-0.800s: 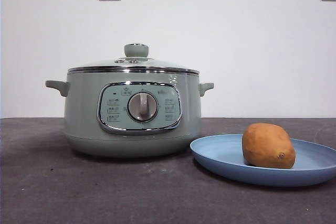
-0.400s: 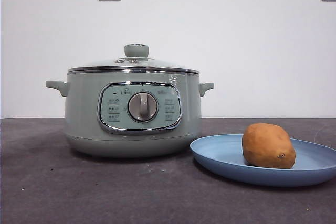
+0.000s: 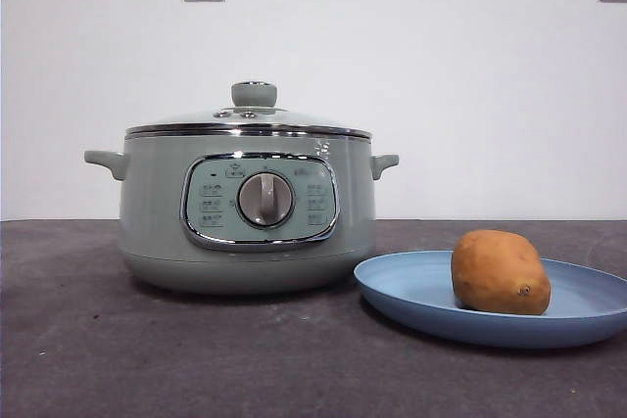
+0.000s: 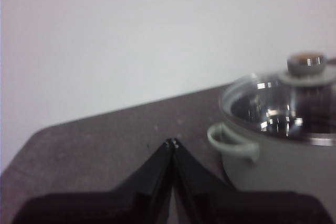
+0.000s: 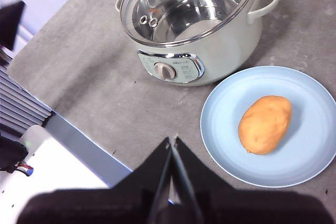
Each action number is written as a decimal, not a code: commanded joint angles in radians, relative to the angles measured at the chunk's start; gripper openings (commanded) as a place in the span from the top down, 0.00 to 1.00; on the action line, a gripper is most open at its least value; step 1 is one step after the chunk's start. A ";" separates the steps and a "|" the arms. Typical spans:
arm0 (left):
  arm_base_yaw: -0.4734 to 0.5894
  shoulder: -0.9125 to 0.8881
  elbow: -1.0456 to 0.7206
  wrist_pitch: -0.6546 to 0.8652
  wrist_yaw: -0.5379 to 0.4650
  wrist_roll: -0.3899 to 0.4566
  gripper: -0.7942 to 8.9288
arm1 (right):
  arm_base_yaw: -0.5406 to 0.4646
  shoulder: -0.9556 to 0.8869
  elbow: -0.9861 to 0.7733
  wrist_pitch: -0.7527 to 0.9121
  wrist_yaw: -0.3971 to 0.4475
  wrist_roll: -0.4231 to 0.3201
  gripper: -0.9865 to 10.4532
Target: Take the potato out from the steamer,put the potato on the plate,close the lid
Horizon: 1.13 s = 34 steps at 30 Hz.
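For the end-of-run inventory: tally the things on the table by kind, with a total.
Steamer: 1
Lid, closed on the steamer: 1
Plate: 1
Potato, lying on the plate: 1
Total: 4

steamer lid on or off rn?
On. The lid sits flat on the steamer, chrome rim seated all round in front and right wrist views. Neither gripper touches it.
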 commanded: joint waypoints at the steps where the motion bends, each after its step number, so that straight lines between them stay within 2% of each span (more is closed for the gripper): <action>1: 0.004 -0.050 -0.064 0.014 -0.008 -0.014 0.92 | 0.001 -0.001 -0.002 0.004 0.001 -0.005 0.91; 8: 0.004 -0.149 -0.177 0.012 -0.034 -0.037 0.92 | 0.001 -0.001 -0.002 0.004 0.001 -0.005 0.91; 19: 0.004 -0.180 -0.180 -0.211 -0.034 -0.035 0.92 | 0.001 -0.001 -0.002 0.004 0.001 -0.005 0.91; 34: 0.003 -0.179 -0.180 -0.212 -0.026 -0.037 0.92 | 0.001 -0.001 -0.002 0.004 0.001 -0.005 0.91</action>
